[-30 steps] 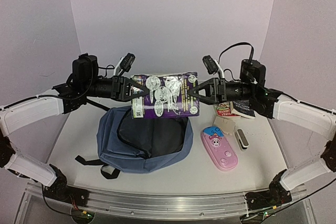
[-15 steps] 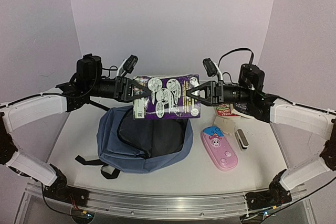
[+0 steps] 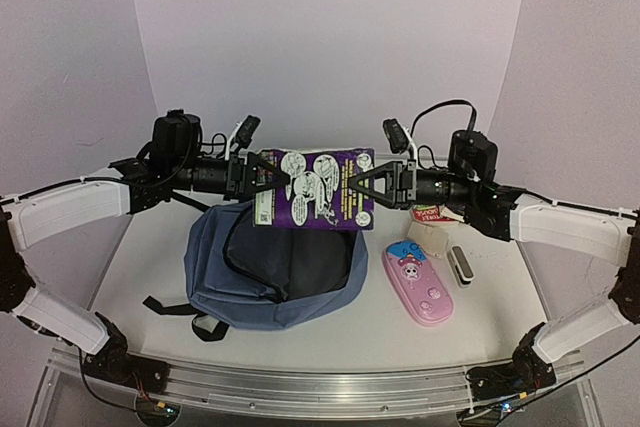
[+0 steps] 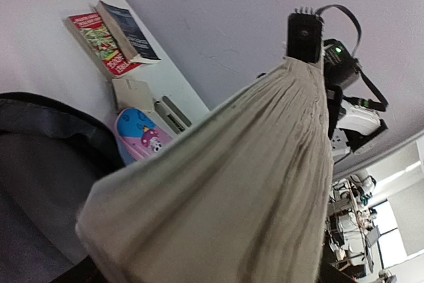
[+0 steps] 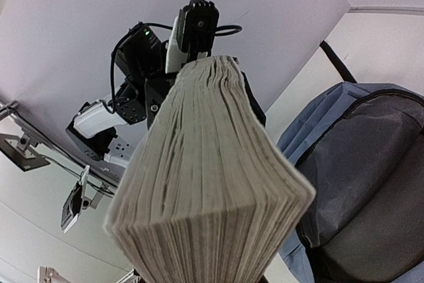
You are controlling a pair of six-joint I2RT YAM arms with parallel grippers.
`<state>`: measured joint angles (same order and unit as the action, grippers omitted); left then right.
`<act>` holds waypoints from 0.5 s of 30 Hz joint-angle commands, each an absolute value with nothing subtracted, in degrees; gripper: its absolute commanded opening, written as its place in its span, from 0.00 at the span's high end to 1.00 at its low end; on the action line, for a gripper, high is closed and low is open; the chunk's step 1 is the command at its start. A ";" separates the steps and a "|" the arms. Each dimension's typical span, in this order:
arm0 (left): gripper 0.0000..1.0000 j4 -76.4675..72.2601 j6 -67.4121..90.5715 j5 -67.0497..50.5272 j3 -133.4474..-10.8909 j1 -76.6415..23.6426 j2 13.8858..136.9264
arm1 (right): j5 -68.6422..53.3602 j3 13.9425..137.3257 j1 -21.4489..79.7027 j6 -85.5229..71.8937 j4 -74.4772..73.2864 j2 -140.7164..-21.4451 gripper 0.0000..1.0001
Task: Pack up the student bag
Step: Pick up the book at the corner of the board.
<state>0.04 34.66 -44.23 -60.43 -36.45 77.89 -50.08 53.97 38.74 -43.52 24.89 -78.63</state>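
Note:
A thick book [image 3: 315, 187] with a purple cartoon cover hangs upright above the student bag [image 3: 270, 277], a slate-blue backpack lying open on the table with its dark lining showing. My right gripper [image 3: 362, 185] is shut on the book's right edge. My left gripper [image 3: 268, 176] stands at the book's left edge with its jaws spread wide. The book's page edges [image 4: 232, 183] fill the left wrist view and hide the fingers. In the right wrist view the page block [image 5: 205, 183] covers the jaws, with the student bag [image 5: 358, 164] below.
A pink pencil case [image 3: 417, 282] lies right of the bag, with a small black-and-white device [image 3: 460, 265] and a beige card [image 3: 430, 237] beside it. Two more books [image 3: 432, 213] lie at the back right. Purple walls close in the table.
The left jaws have spread apart at the book's left edge. The right gripper has closed on the right edge. The book has shifted slightly left and stands more upright.

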 commanded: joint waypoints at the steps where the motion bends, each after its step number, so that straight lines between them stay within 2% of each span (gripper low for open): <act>1: 0.17 9.89 35.48 -23.16 -56.54 -36.64 71.81 | -39.37 54.45 38.93 -44.19 28.38 -75.24 1.00; 8: 0.13 21.57 43.90 -5.37 -49.39 -36.60 66.25 | -27.63 57.78 37.88 -38.77 11.75 -75.84 1.00; 15: 0.18 20.34 48.32 -5.43 -44.18 -32.32 68.38 | -25.57 55.65 37.88 -38.33 8.47 -74.79 1.00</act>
<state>20.45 44.31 -8.30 -46.75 -35.71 67.71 -28.17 54.02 37.69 -39.78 6.50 -78.17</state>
